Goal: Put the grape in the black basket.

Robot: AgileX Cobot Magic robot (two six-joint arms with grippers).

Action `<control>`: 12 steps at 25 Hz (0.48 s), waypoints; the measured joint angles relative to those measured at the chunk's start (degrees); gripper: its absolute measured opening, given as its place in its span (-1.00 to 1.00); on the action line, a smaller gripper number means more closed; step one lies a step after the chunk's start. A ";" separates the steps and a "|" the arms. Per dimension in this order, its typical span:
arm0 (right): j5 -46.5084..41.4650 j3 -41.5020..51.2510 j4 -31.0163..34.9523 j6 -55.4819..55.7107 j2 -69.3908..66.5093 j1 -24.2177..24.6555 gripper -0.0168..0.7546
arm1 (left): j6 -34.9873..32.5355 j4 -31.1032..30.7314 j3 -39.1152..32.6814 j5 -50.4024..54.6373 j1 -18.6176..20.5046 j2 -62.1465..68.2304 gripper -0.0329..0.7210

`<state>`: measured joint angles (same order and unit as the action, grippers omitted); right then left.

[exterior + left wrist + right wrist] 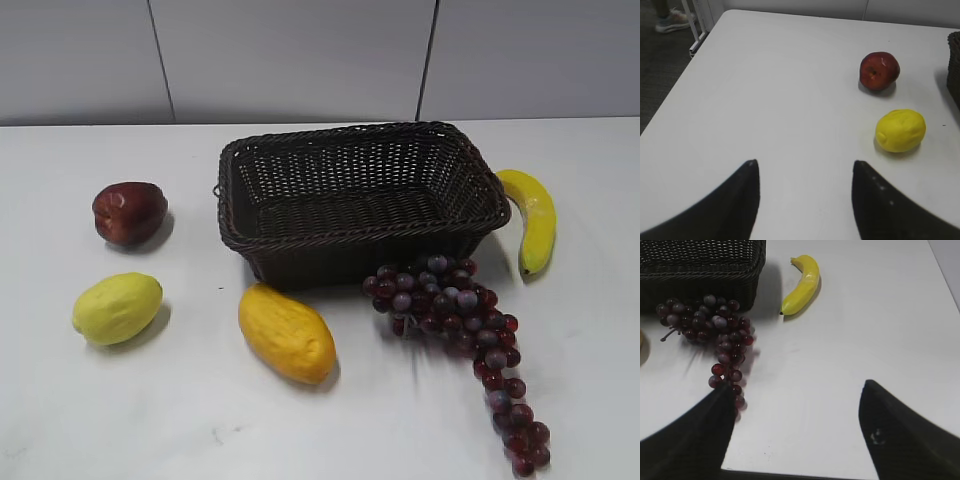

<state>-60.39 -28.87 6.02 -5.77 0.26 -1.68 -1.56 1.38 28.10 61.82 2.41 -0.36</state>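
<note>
The grape (462,335) is a long dark red-purple bunch lying on the white table just in front of the black basket's (250,230) right corner, trailing toward the front right. In the right wrist view the grape (715,335) lies to the upper left, its tail end beside the left fingertip, with the black basket (700,270) behind it. My right gripper (797,387) is open and empty over bare table. My left gripper (805,165) is open and empty, far left of the basket. Neither gripper shows in the exterior view.
A dark red apple (129,211) and a yellow-green lemon (117,307) lie left of the basket. A yellow mango (286,333) lies at its front. A banana (533,218) lies at its right. The table's left edge (680,85) and near edge (790,474) show.
</note>
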 joint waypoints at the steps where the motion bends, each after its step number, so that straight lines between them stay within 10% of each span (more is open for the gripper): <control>1: 0.05 0.00 0.00 0.06 0.00 0.00 0.57 | 0.00 0.00 0.00 0.00 0.00 0.00 0.55; 12: 0.32 -0.63 0.00 0.06 -3.26 0.00 0.56 | 0.00 0.00 0.00 0.00 0.00 0.00 0.55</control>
<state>-60.07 -29.50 6.02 -5.71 -3.00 -1.68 -1.56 1.38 28.10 61.82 2.41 -0.36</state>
